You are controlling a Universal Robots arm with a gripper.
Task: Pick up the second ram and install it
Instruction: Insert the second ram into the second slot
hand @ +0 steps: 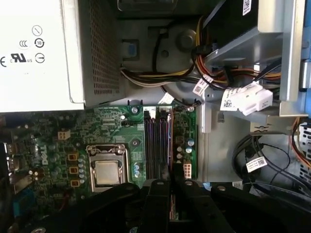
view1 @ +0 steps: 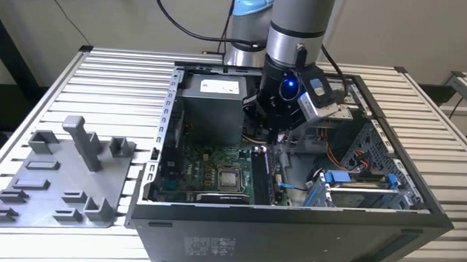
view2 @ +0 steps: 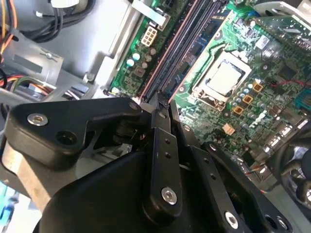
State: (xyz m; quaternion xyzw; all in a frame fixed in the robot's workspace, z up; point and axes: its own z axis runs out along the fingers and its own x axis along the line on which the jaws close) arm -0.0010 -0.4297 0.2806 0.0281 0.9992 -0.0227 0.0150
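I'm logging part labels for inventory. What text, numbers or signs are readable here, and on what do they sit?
White label on the power supply: round symbols, no legible words.
White tags on the cables: print too small to read.
Sticker on the case front: blurred, unreadable.
Motherboard: board markings too small to read.
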